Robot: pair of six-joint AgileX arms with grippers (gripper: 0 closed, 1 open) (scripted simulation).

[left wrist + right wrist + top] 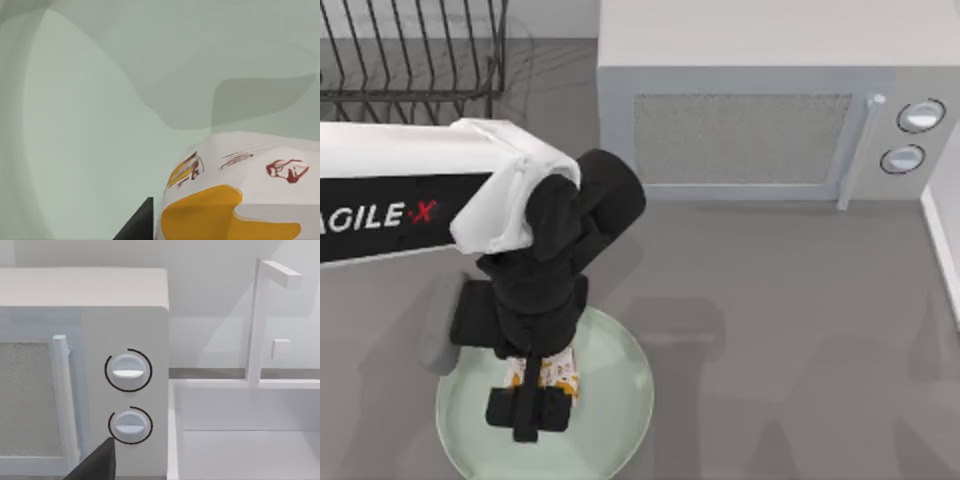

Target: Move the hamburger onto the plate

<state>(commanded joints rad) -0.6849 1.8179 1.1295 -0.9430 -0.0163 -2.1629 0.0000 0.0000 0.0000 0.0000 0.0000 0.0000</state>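
The pale mint-green plate (620, 400) lies at the table's front left. My left gripper (527, 410) reaches down over its middle, shut on the hamburger (558, 374), a small white wrapped lump with orange-yellow patches. In the left wrist view the hamburger (240, 190) sits close up, a dark finger (137, 225) against its side, and the plate (75, 125) lies just beneath it. Whether the hamburger touches the plate I cannot tell. My right gripper (95, 465) is parked off to the right, facing the microwave's knobs.
A white microwave (750, 130) stands at the back, from the middle to the right. A black wire dish rack (410, 55) is at the back left. A white sink basin (240, 440) with a faucet (260, 320) adjoins the microwave on the right.
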